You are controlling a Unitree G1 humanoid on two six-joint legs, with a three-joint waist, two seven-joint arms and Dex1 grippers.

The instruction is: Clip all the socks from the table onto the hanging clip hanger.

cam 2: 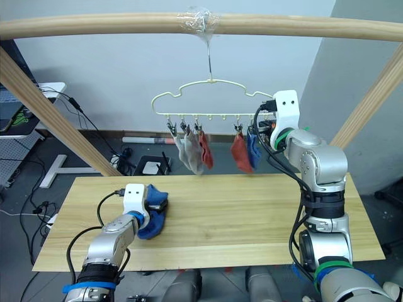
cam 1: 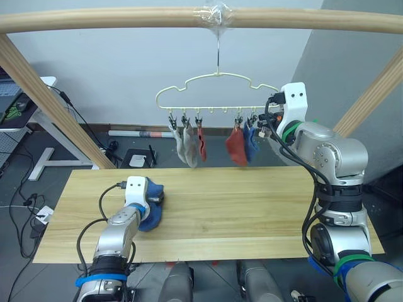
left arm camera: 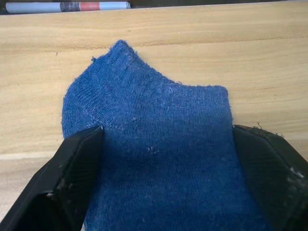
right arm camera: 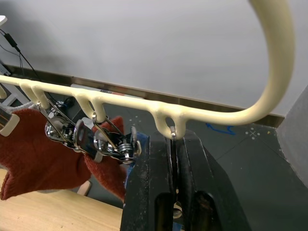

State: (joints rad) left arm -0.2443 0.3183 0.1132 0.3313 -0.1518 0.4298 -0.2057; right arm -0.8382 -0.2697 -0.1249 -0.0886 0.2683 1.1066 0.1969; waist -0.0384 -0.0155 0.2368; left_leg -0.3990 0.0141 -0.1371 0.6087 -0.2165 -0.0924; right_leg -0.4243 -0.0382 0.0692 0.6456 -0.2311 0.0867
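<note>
Five socks are seen clipped to the clip hanger (cam 1: 217, 94), a thin pale yellow-green wire shape with a wavy top edge, hung by its hook from a rounded wooden pole (cam 1: 126, 19). Two light grey socks (cam 1: 187, 146) and one rust-red sock (cam 1: 201, 143) hang at the hanger's left end, while another rust-red sock (cam 1: 236, 146) and a blue sock (cam 1: 250, 142) hang toward its right end. One blue sock (left arm camera: 154, 159), of soft ribbed knit, is left lying flat on the table (cam 1: 252, 207) of light wood planks, near its left end. The left gripper (left arm camera: 163, 178) is lowered over this sock, its fingers spread wide apart along either side of the fabric. The right gripper (right arm camera: 175, 168) is raised at the hanger's right end, its fingers pressed together around a small metal clip (right arm camera: 173, 144) hanging from the last loop.
</note>
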